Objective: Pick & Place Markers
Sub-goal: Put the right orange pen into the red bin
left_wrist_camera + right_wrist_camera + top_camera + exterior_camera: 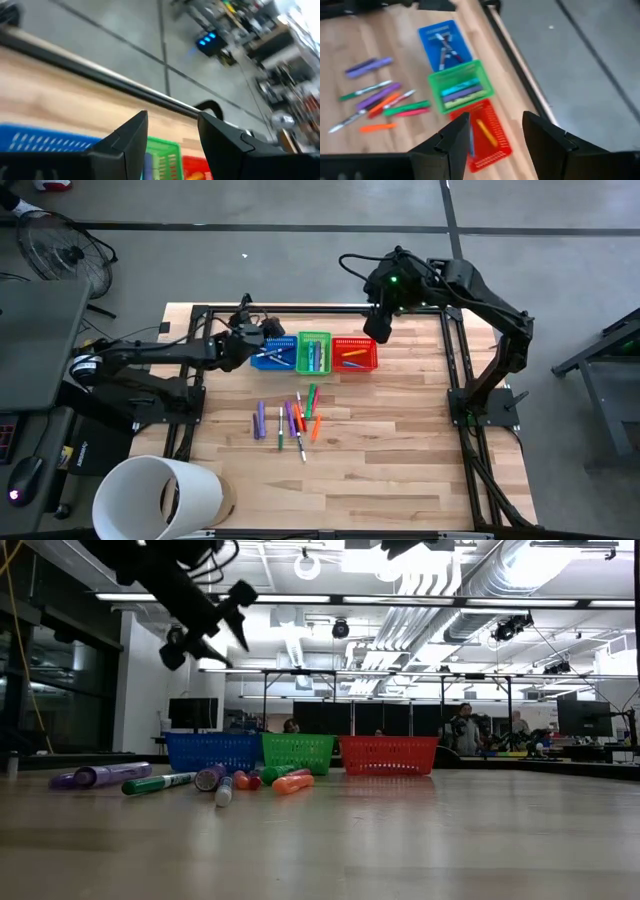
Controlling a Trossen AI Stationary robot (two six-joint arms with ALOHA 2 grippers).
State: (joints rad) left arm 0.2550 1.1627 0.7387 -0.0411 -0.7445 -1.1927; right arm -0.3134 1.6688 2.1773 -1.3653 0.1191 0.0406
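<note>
Several loose markers (290, 420) in purple, green, orange, red and white lie flat on the wooden table, near of the baskets; they also show in the low view (200, 780) and in the right wrist view (380, 100). More markers lie inside the blue basket (444, 45), the green basket (461, 87) and the red basket (485, 135). My left gripper (172, 135) is open and empty, raised over the blue basket's far left side (258, 336). My right gripper (495, 135) is open and empty, high above the red basket's far right corner (380, 328).
The three baskets (314, 352) stand in a row near the table's far edge. A black metal frame (455, 360) runs along the table's far, left and right sides. A large white cylinder (155, 495) stands at the near left corner. People show in the room behind (462, 728).
</note>
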